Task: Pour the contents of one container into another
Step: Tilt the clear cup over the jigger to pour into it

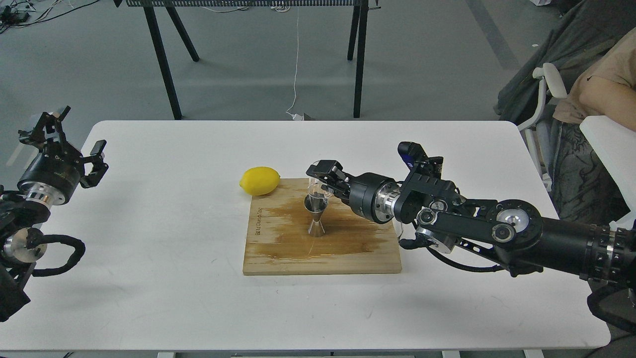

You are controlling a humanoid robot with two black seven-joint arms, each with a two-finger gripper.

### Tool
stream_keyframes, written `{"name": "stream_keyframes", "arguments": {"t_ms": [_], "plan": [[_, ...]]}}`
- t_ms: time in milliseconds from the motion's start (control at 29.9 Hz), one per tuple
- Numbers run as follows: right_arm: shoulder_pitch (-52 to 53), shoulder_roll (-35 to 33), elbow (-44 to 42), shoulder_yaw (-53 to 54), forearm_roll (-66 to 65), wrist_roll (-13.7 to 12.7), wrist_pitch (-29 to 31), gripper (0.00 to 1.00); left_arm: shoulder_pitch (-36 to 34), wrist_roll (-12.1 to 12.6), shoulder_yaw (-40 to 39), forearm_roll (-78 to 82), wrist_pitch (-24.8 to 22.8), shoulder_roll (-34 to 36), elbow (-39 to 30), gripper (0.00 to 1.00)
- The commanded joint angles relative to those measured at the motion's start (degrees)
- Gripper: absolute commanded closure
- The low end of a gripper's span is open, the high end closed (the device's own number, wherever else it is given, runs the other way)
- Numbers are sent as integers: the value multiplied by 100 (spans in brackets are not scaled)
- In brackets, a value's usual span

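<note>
A shiny steel jigger point(316, 215) stands upright on the wet wooden cutting board point(278, 243). Right above its mouth the clear cup point(318, 188) is held tipped toward the jigger, with my right gripper point(324, 180) shut on it from the right. The cup's rim sits close to the jigger's top edge. My left gripper point(74, 144) hangs open over the table's far left edge, holding nothing.
A yellow lemon point(260, 180) lies at the board's back left corner. The board shows dark wet patches. A seated person point(601, 84) and a white chair are beyond the right table edge. Black table legs stand behind.
</note>
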Motion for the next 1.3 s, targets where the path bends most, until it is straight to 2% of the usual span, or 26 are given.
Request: {"name": "stream_keyframes", "arguments": {"t_ms": [0, 1269], "plan": [[29, 0, 0, -20, -19, 2, 8, 61, 0, 0, -2, 0, 0, 0, 0, 2], [565, 35, -9, -662, -432, 46, 131, 61, 0, 0, -2, -17, 0, -18, 0, 1]]}}
